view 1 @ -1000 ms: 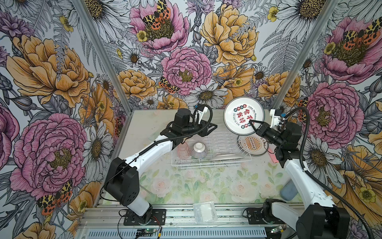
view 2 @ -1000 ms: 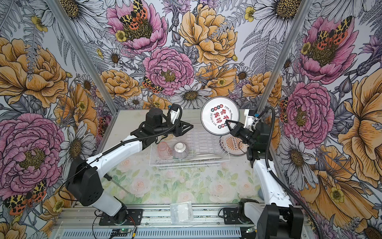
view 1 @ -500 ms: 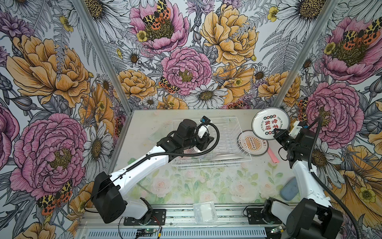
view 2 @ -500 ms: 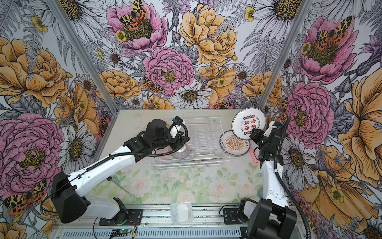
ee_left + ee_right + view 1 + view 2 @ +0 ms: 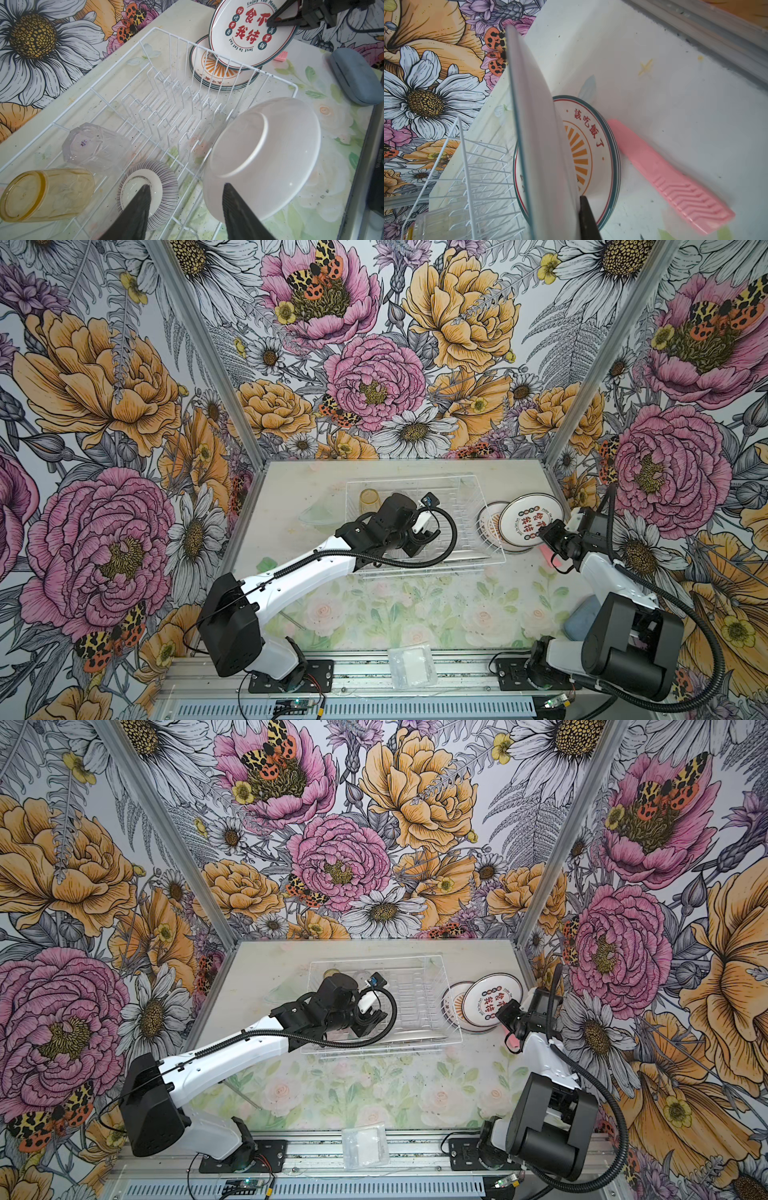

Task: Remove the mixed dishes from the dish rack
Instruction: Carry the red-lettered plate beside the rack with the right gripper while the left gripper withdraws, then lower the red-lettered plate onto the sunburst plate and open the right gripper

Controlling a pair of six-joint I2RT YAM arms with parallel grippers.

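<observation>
I see left claw spread, close by ribbed bowl in dish rack. Right claw pinching plate, tilted above plate stack on counter.

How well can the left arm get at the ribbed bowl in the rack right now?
Probably yes: the left gripper hangs open just above the upturned ribbed bowl, with nothing over it. The tilted white bowl close beside it might crowd the grasp.

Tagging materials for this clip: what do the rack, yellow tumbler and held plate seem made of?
Dish rack: thin white-coated wire, likely metal. Yellow tumbler: translucent, faceted; glass or plastic, unclear. Plate in right gripper: glossy white, printed characters; glazed ceramic or melamine.
</observation>
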